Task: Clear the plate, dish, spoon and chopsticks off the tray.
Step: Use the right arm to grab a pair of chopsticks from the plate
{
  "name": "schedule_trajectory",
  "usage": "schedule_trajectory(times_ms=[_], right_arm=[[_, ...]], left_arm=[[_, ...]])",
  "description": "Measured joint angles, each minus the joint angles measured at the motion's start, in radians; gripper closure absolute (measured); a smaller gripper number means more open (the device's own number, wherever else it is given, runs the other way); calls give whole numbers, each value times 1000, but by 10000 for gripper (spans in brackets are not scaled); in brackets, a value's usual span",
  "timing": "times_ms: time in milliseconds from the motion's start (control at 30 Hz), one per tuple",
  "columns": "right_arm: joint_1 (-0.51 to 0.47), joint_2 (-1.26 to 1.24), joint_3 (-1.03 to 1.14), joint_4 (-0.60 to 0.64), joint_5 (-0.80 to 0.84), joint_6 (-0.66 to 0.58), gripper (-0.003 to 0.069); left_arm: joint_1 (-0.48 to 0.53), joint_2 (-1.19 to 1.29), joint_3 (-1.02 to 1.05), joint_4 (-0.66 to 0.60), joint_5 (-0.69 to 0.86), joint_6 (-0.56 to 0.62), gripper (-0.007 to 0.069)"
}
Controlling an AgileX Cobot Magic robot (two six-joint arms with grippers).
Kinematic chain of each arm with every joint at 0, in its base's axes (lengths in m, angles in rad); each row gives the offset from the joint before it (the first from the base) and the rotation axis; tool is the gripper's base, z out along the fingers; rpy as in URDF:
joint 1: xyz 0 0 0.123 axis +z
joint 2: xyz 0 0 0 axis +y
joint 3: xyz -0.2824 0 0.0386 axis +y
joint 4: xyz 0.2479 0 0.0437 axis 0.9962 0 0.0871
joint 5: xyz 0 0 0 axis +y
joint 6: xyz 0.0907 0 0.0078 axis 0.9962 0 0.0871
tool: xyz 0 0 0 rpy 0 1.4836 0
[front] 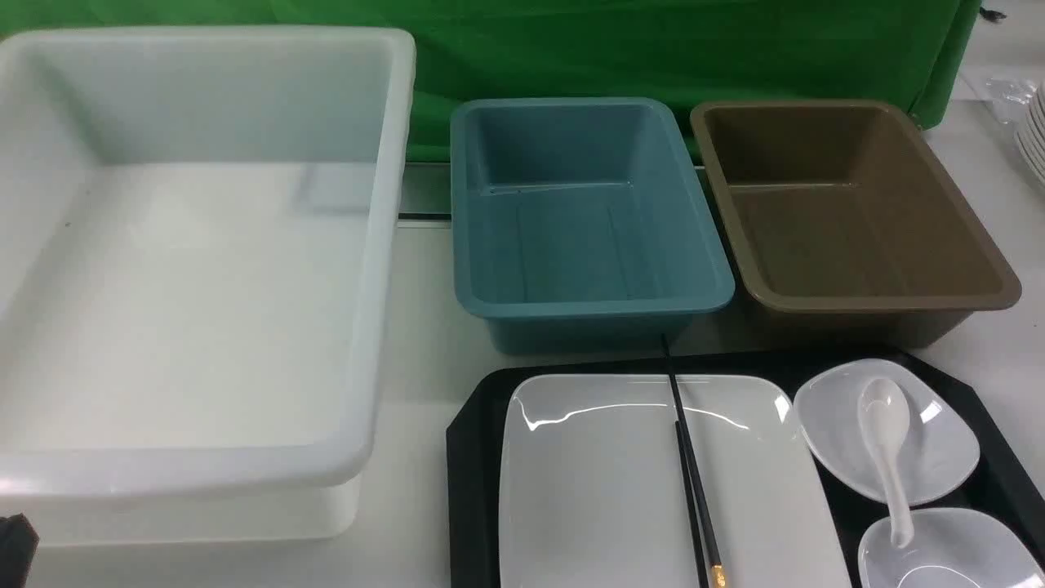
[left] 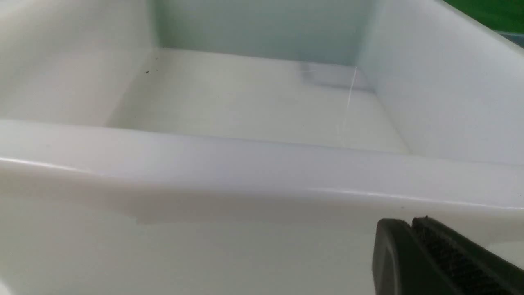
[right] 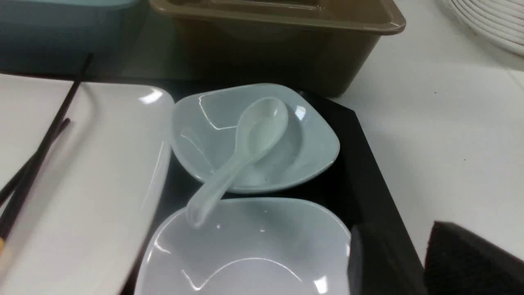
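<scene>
Left gripper [left: 410,223]: closed, nothing between its tips, near the near side of the large white bin [front: 180,478]. Right gripper [right: 398,228]: fingertips parted, nothing held, at the right part of the black tray [front: 473,490]. On the tray's right side, the near dish [front: 947,555] sits right of the large white plate [front: 588,490], which occupies the left and middle. Two black chopsticks [front: 694,490] lie on the plate, crossing; one extends past its far rim toward the blue bin [front: 588,245]. The spoon [front: 885,416] has its bowl in the far dish [front: 943,449], its handle reaching over the near dish. Beyond the tray stand the blue bin and, to its right, the brown bin [front: 849,237]. Green cloth [front: 555,49] hangs behind; stacked white dishes [front: 1035,131] are at far right.
</scene>
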Motion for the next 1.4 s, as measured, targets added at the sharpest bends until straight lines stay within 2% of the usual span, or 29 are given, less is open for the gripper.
schedule_trajectory(times_ms=[267,400,500,567,633,667,733,900,1000,1033,1067,1133,1233,1333,1400], right_arm=[[0,0,0,0,0,0,417],[0,0,0,0,0,0,417],[0,0,0,0,0,0,417],[0,0,0,0,0,0,417],[0,0,0,0,0,0,417],[0,0,0,0,0,0,417],[0,0,0,0,0,0,417],[0,0,0,0,-1,0,417],[0,0,0,0,-16,0,417],[0,0,0,0,-15,0,417],[0,0,0,0,-19,0,417],[0,0,0,6,-32,6,417],[0,0,0,46,-102,77,417],[0,0,0,169,-312,383,417],[0,0,0,193,-410,492,417]], left_arm=[[0,0,0,3,0,1,607],[0,0,0,54,-23,41,607],[0,0,0,28,-121,23,607],[0,0,0,-69,-316,-67,607],[0,0,0,-95,-386,-99,607],[0,0,0,-118,-490,-137,607],[0,0,0,-126,-595,-153,607],[0,0,0,-127,-721,-163,607],[0,0,0,-127,-757,-344,607],[0,0,0,-127,-758,-359,607],[0,0,0,-124,-758,-477,607],[0,0,0,-120,-757,-571,607],[0,0,0,-116,-765,-643,607],[0,0,0,-108,-821,-766,607],[0,0,0,-118,-862,-784,607]])
